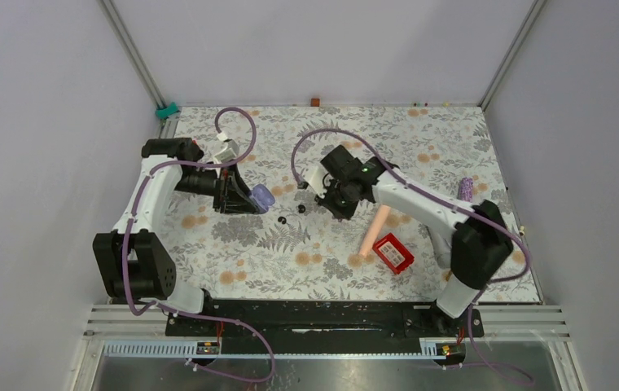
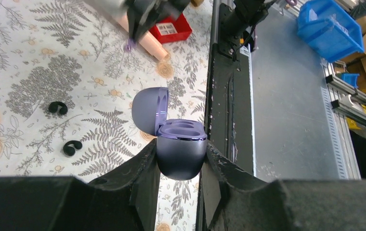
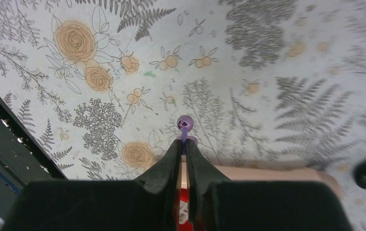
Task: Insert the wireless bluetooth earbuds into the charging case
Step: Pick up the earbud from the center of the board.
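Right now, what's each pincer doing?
Left pincer: shut on the open lavender charging case.
Right pincer: shut on a small purple piece.

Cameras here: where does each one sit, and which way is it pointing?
Top external: above and behind, looking down on the table; left arm and right arm show.
Left wrist: on the left arm, facing the near edge; left tool clamps the open lavender case.
Right wrist: on the right arm, facing the table; right tool pinches a small purple piece.
Shared: all see the pink cylinder.

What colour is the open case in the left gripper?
Glossy lavender-purple case; the left wrist view shows it best.
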`<control>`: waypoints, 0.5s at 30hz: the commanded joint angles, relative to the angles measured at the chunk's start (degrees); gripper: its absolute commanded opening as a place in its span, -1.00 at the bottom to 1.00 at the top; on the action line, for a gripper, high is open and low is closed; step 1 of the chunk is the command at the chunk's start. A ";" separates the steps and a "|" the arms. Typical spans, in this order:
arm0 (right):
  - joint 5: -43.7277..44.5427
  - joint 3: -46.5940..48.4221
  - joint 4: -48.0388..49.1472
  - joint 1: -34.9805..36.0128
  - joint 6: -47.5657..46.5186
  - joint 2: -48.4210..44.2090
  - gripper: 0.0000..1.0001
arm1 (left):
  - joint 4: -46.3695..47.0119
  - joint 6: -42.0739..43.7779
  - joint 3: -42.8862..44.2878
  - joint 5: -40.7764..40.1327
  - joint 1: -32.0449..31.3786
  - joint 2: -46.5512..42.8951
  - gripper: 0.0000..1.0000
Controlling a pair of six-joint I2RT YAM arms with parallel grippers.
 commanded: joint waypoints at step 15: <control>0.17 6.07 5.37 0.55 3.40 -30.86 -0.97 | 46.83 -44.02 -4.36 -17.95 -16.58 -16.01 -1.00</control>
